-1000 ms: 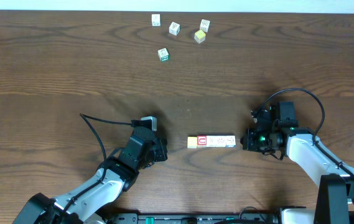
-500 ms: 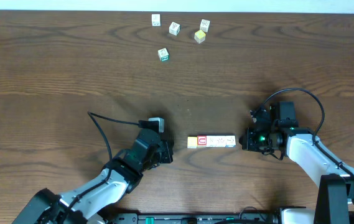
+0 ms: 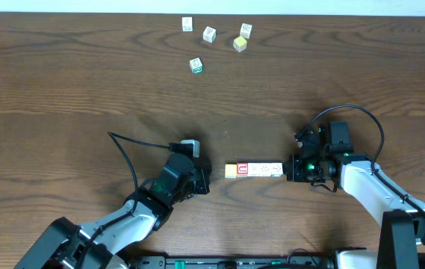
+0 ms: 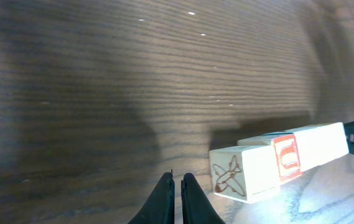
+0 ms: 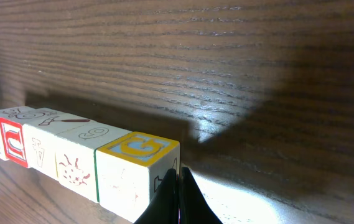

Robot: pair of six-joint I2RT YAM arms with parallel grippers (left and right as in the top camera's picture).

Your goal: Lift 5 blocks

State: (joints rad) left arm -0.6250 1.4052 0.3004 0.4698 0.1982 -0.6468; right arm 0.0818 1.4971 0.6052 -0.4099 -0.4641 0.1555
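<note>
Five small wooden letter blocks [image 3: 254, 170] lie touching in one row, at the near middle of the brown wooden table [image 3: 63, 97]. The black left gripper [image 4: 178, 185], shut and empty, has moved closer to the row's left end. The black right gripper [image 5: 178, 178], shut and empty too, is just beside its right end. Five more small cubes [image 3: 209, 33] sit far back.

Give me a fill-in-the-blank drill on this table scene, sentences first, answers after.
The blocks sit in one row of ___. The row's yellow-orange block is at the end nearer the ___ gripper. The left gripper and the right gripper both have ___ jaws.
Missing: five; left; shut.
</note>
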